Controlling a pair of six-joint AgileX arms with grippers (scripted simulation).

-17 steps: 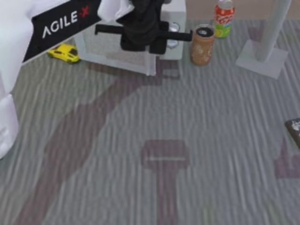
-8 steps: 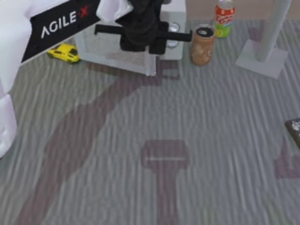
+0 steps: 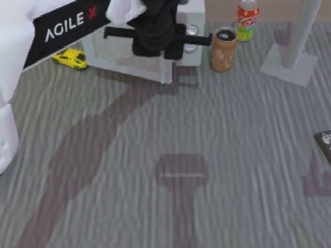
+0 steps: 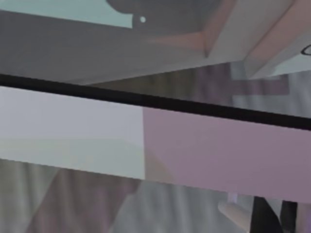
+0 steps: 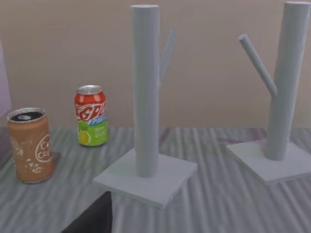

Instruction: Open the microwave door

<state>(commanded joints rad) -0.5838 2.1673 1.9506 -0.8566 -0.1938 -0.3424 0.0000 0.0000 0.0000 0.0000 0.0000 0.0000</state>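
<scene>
Pale grey microwave door stands partly swung out, apparently; left gripper over it, jaws' state unclear.

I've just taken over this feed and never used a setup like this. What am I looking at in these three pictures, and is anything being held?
This is a two-armed AgileX robot at a table. The top view looks straight down: the left arm reaches over the microwave at the far edge, its left end effector at the microwave door, which stands partly swung out. Whether it grips the door cannot be seen. The left wrist view is a close-up of the door's edge. The right wrist view comes from the parked right arm, whose own end effector shows in part at the bottom edge. On the table are a yellow toy car, a brown can, a red-green can and a grey stand.
</scene>
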